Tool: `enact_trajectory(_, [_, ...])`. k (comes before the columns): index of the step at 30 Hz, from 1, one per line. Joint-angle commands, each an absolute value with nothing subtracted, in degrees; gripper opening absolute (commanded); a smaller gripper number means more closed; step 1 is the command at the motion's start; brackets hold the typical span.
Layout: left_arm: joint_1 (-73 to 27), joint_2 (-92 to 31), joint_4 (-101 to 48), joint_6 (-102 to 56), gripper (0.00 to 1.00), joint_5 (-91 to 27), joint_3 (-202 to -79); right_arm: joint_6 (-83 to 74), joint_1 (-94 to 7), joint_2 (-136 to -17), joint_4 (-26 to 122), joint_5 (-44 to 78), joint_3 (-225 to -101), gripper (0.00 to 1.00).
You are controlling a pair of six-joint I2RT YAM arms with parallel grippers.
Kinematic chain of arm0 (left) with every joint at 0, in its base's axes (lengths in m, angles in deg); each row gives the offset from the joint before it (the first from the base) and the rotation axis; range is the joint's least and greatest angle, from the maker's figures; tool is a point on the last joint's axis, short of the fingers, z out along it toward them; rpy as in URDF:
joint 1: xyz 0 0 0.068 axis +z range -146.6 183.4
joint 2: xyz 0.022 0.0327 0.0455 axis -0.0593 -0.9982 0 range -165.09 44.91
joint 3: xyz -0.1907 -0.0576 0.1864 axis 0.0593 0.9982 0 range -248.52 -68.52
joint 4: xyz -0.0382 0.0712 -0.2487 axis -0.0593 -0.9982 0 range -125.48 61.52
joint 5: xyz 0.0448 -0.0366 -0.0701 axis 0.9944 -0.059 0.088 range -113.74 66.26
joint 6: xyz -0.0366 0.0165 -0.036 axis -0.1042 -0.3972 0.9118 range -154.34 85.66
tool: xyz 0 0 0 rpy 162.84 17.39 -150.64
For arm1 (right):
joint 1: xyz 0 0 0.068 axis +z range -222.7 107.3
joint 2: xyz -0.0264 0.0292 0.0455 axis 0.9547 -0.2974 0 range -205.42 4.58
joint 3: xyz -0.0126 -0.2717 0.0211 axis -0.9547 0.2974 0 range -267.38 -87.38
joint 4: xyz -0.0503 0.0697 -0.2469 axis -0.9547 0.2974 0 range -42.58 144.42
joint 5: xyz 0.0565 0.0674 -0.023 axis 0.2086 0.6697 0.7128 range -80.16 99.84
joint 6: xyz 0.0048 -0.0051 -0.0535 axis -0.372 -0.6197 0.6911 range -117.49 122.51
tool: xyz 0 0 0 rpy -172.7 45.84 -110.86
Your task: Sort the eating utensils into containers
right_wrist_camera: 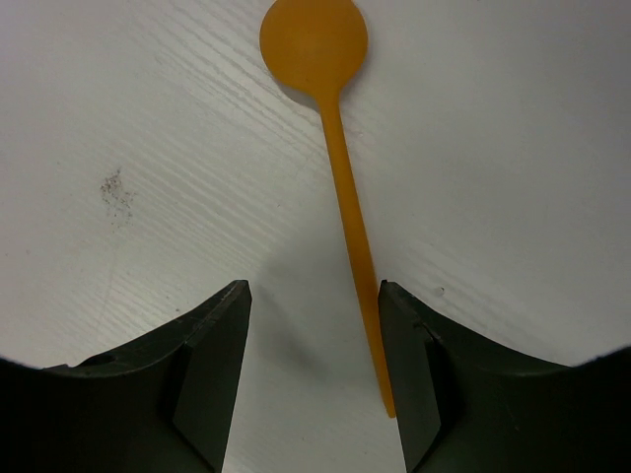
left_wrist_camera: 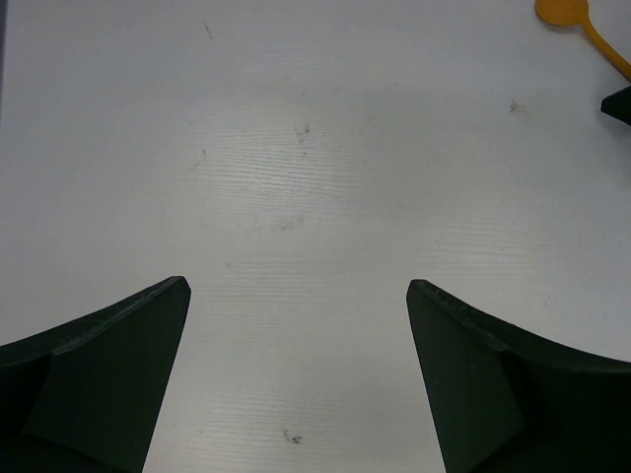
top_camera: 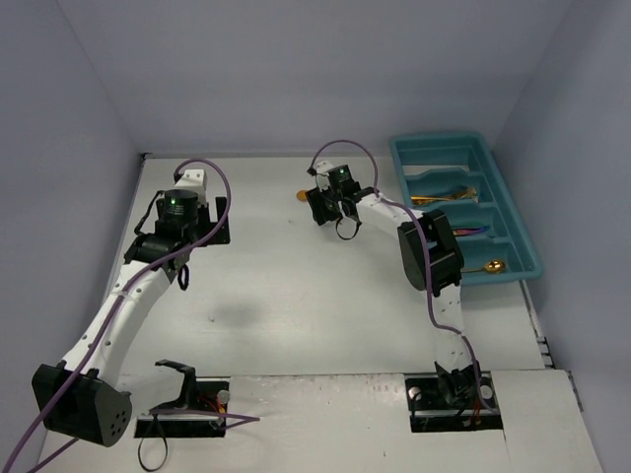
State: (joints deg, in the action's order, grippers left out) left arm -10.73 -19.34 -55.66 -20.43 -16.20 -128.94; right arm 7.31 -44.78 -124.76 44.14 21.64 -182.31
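Right end effector straddles orange spoon — handle just beside one finger.

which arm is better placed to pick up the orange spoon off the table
Right: the open right pincer straddles the spoon handle, and the tray is on that side. The left pincer hangs over bare table, the spoon only at its view's corner.

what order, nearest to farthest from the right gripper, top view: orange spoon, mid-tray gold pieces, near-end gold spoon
1. orange spoon, between the right gripper's open fingers
2. gold pieces, middle of the tray, off to the right
3. gold spoon, tray's near end
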Motion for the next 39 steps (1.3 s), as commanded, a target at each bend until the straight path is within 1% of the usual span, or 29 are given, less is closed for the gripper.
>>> enact_trajectory(1, [-10.63,-19.03,-53.48,-20.98,0.91,-15.35,-130.48,7.96,-44.00,-124.85,42.15,19.71,-186.49,0.52])
enact_trajectory(6, [-10.64,-18.90,-53.44,-20.98,0.91,-15.39,-130.48,8.22,-43.69,-125.30,42.21,19.51,-187.26,0.52])
enact_trajectory(11, [-10.66,-18.95,-53.44,-20.98,0.91,-15.39,-130.40,8.17,-43.64,-127.23,42.32,19.65,-189.01,0.49])
enact_trajectory(17, [-10.67,-19.02,-53.53,-20.98,0.91,-15.16,-130.40,7.87,-43.04,-129.62,43.12,19.71,-192.10,0.43])
enact_trajectory(22, [-10.64,-19.01,-53.61,-21.16,0.91,-15.22,-130.48,7.76,-42.11,-132.10,44.22,19.20,-193.95,0.33])
enact_trajectory(25, [-10.64,-18.99,-53.61,-21.14,0.91,-15.15,-130.48,7.78,-41.56,-133.34,44.79,18.83,-194.56,0.26])
enact_trajectory(30, [-10.64,-18.99,-53.65,-21.22,0.91,-15.22,-130.42,7.34,-40.92,-133.17,45.80,17.62,-192.93,0.03])
enact_trajectory(31, [-10.66,-18.96,-53.70,-21.25,0.91,-15.24,-130.42,7.16,-40.72,-132.44,45.90,17.20,-191.83,0.00])
enact_trajectory(36, [-10.58,-18.81,-53.61,-21.07,0.91,-15.75,-130.57,5.24,-39.74,-124.89,45.75,16.17,-183.12,0.00])
enact_trajectory(39, [-10.67,-18.81,-53.53,-20.98,0.91,-16.13,-130.66,3.54,-39.41,-118.42,45.67,15.56,-177.74,0.00])
